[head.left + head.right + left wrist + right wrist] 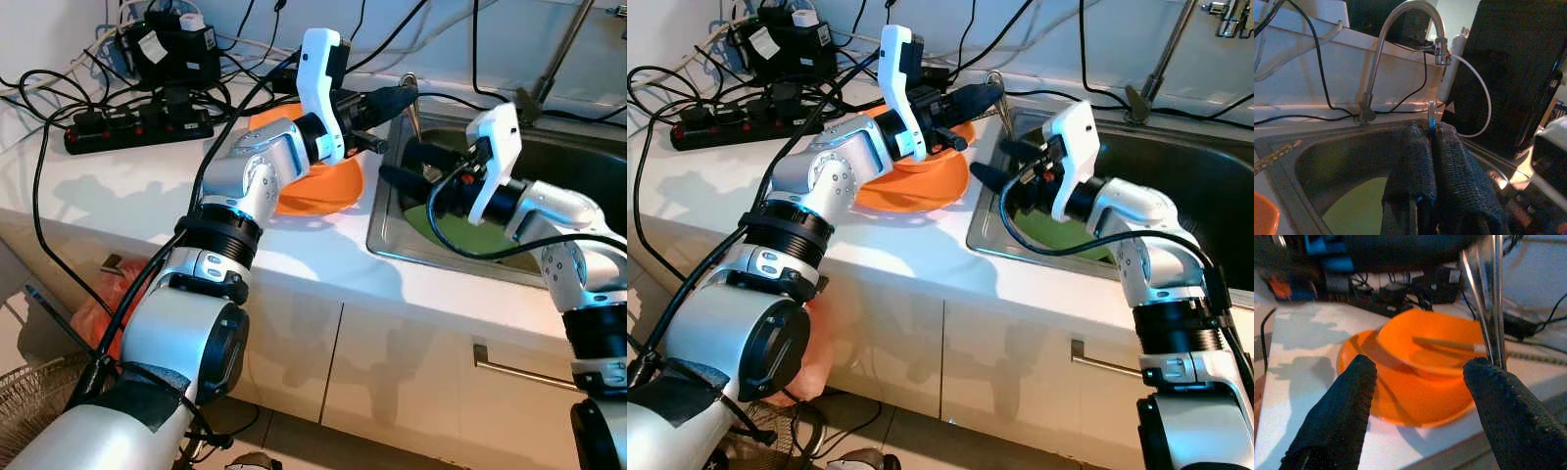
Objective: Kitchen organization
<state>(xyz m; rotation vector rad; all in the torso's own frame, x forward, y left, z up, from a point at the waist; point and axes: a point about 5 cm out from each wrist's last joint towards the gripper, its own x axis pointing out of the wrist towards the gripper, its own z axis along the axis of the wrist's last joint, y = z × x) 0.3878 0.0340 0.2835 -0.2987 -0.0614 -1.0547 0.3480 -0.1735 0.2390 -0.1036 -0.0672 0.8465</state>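
A thin metal utensil [1431,113], probably a whisk or tongs by its bright narrow rods, is pinched between the pressed-together fingers of the left gripper [400,98], its end poking out past their tips. The gripper holds it over the far left corner of the sink [578,162], so this piece looks lifted but not yet put down. Behind those fingers, on the white counter [147,191], sit an orange bowl [1435,345] nested on an orange plate [1396,396], both smooth, glossy plastic with rounded rims; a pale stick-like thing lies inside the bowl.

The right gripper [994,162] hovers at the sink's edge with its fingers spread wide and nothing between them, facing the bowl and plate. Below and beyond those fingers a flat green plate [460,233] lies on the sink floor.

The sink is dull brushed steel, with a curved chrome faucet [1400,29] rising behind it. The gripper fingers are black with a coarse, knitted-looking texture. Most of the sorting appears still ahead: the orange pieces and the green plate have yet to be dealt with.
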